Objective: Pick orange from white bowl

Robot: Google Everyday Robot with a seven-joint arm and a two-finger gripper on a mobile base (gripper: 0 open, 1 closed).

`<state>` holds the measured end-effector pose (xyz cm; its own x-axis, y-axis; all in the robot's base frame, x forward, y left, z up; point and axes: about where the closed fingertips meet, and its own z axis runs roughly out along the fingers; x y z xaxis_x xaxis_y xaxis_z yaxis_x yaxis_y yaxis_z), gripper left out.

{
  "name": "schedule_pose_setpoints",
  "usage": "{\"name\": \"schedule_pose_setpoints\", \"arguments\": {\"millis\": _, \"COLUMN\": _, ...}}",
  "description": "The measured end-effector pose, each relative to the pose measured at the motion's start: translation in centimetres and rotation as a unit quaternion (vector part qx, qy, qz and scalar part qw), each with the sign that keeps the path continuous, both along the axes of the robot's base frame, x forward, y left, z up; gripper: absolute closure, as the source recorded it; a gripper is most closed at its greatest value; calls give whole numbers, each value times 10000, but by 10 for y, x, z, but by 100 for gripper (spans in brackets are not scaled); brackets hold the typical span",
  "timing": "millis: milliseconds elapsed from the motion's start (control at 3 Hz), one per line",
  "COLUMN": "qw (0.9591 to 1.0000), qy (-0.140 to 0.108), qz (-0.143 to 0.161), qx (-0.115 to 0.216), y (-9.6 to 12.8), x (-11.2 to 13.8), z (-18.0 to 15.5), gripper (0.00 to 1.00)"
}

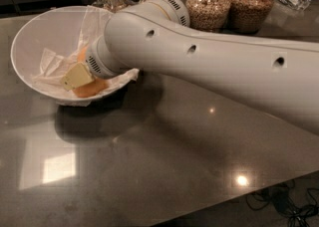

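The white bowl (pixel 30 37), wide and lined with crumpled white paper (pixel 50 64), sits on the dark table at the left. An orange (pixel 90 89) lies at the bowl's near right side, partly hidden. My gripper (pixel 78 75) reaches down into the bowl from the right, and its pale yellowish tip lies right on top of the orange. A second patch of orange colour (pixel 81 53) shows just behind the wrist. My thick white arm (pixel 209 66) crosses the view from the right and covers the bowl's right rim.
Several glass jars of grain (pixel 208 7) stand in a row along the back, behind the arm. The dark glossy tabletop (pixel 149 161) stretches to the front. Its front edge runs at the lower right, with cables (pixel 284 203) on the floor below.
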<state>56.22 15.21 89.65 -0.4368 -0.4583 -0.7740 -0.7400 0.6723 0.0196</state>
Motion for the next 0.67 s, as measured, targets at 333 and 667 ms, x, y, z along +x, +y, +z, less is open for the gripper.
{"name": "schedule_pose_setpoints", "arguments": {"millis": 333, "qw": 9999, "qy": 156, "qz": 7, "qx": -38, "y": 4, "x": 2, "z": -8, "gripper": 18}}
{"name": "schedule_pose_setpoints", "arguments": {"millis": 667, "qw": 9990, "qy": 355, "qz": 223, "qx": -144, "y": 22, "x": -7, "z": -15, "gripper": 16}}
